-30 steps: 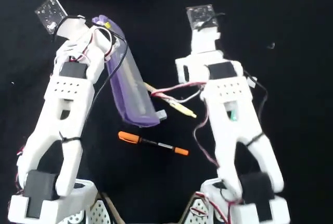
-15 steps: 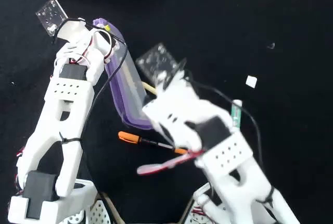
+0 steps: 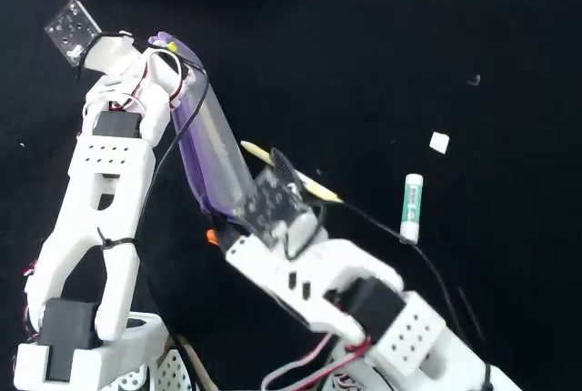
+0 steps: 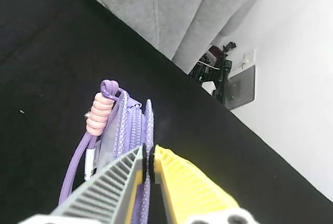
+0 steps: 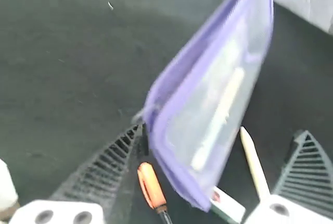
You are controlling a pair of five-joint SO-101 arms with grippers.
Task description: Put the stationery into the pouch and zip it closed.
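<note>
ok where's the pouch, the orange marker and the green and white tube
pouch [image 3: 218, 159], high view, on its clear side panel
orange marker [image 5: 149, 185], right wrist view, on its orange end
green and white tube [image 3: 411, 209], high view, on the middle of its body

The left gripper [image 3: 166, 45] holds the purple pouch [image 3: 214, 155] by its top end above the black desk [image 3: 364, 64]; the right arm [image 3: 318, 282] overlaps its lower end; a green glue stick [image 3: 412, 207] lies well apart.

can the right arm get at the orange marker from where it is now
Probably yes: the right end effector hangs open right over the marker, with the pouch partly between them. The pouch hangs with its low corner close by and may crowd the grasp.
</note>
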